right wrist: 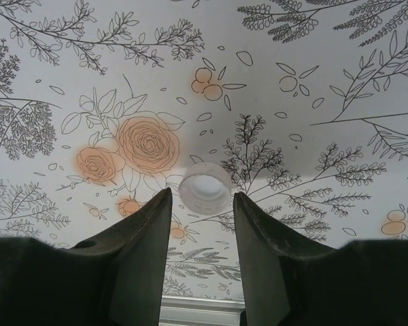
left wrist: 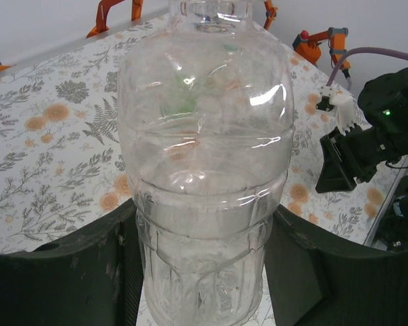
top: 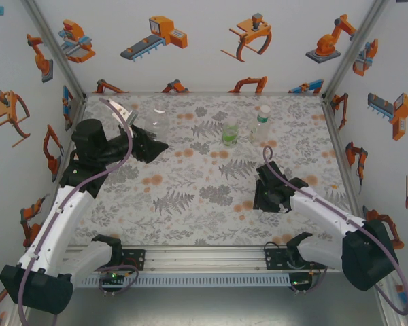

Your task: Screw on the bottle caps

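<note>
Left fingers (left wrist: 68, 272) clamped on the upright plain bottle (left wrist: 204, 170). Right fingers (right wrist: 132, 258) apart and empty. The white cap (right wrist: 205, 188) lies open side up on the surface (right wrist: 326, 81), centred just beyond their tips.

Three bottles — plain bottle (left wrist: 204, 170), green bottle (top: 230, 134), labelled bottle (top: 261, 125) — plus one white cap (right wrist: 205, 188).

1 bottle (left wrist: 204, 170) in left tool (top: 151, 142) far left, 2 bottles (top: 230, 134) (top: 261, 123) standing far centre, cap (right wrist: 205, 187) on table (top: 190, 217) before right tool (right wrist: 202, 224)
</note>
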Robot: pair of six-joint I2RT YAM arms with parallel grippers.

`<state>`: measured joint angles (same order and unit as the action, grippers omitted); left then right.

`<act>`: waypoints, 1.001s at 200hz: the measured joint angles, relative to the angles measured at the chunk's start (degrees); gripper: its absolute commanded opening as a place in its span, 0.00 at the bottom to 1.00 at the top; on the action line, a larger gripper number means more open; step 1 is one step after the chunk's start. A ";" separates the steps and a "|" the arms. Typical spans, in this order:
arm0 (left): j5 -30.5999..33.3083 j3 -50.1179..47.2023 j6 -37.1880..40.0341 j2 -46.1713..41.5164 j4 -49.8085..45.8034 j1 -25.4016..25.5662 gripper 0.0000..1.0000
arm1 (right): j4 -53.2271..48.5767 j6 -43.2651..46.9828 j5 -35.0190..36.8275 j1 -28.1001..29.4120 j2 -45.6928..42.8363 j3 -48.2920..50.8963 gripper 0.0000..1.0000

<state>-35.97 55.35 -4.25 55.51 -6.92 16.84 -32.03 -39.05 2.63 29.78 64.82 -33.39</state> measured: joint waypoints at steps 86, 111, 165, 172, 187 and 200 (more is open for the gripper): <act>0.35 0.00 0.00 0.02 -0.26 0.00 0.09 | -0.48 0.00 -0.07 0.00 0.13 -1.20 0.41; 0.39 0.00 0.02 0.02 -0.48 0.00 0.08 | -0.46 0.00 -0.15 0.00 0.83 -1.20 0.41; 0.42 0.00 0.02 0.02 -0.87 0.00 0.08 | -0.07 -0.02 -0.46 0.04 1.75 -1.20 0.41; 0.42 0.00 0.02 0.02 -0.87 0.00 0.08 | 0.00 -0.02 -0.48 0.04 1.90 -1.20 0.41; 0.42 0.00 0.02 0.02 -0.87 0.00 0.08 | 0.15 -0.02 -0.59 0.04 2.16 -1.18 0.41; 0.44 0.00 0.02 0.02 -0.90 0.00 0.08 | 0.44 -0.02 -0.72 0.04 2.40 -1.14 0.41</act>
<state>-35.53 55.35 -4.23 55.53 -7.81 16.84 -31.59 -39.07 1.91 29.82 67.22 -34.52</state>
